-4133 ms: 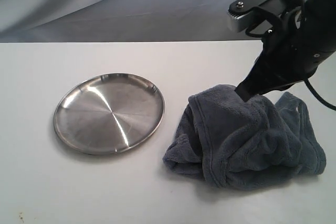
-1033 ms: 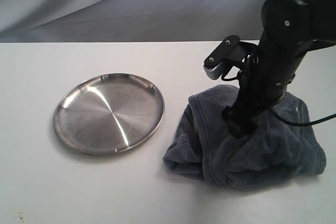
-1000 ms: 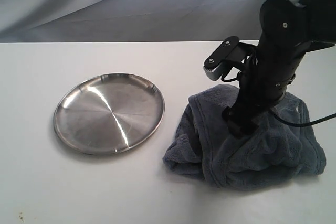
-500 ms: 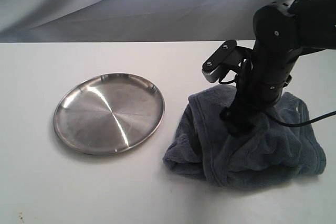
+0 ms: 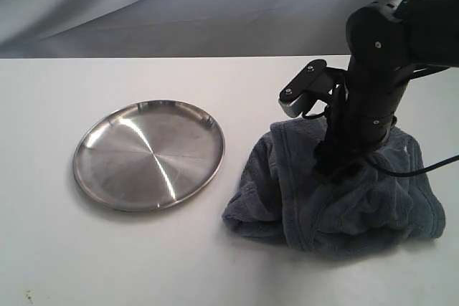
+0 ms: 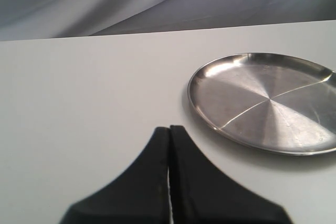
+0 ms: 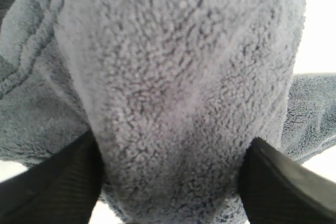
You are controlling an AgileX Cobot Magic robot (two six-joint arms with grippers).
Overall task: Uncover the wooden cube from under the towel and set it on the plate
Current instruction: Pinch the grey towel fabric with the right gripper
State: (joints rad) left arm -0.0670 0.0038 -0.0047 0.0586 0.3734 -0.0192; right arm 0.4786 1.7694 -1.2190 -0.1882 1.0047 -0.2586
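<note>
The slate grey-blue towel [image 5: 358,206] lies bunched on the table to the right of the empty silver plate [image 5: 148,155]. My right gripper [image 5: 337,170] points down into the top of the towel. In the right wrist view its two black fingers press on either side of a thick fold of the towel [image 7: 178,77], so the right gripper [image 7: 173,150] is shut on it. The wooden cube is hidden. My left gripper [image 6: 169,128] is shut and empty, hovering over bare table short of the plate [image 6: 268,100]. It is out of the exterior view.
The white table [image 5: 107,249] runs back to a draped grey backdrop [image 5: 179,5]. The right arm's black cable [image 5: 430,166] trails over the towel's right side.
The right arm came down from above the towel into its top. Over the last half second the towel's left upper fold has risen slightly and bunched around the fingers.
</note>
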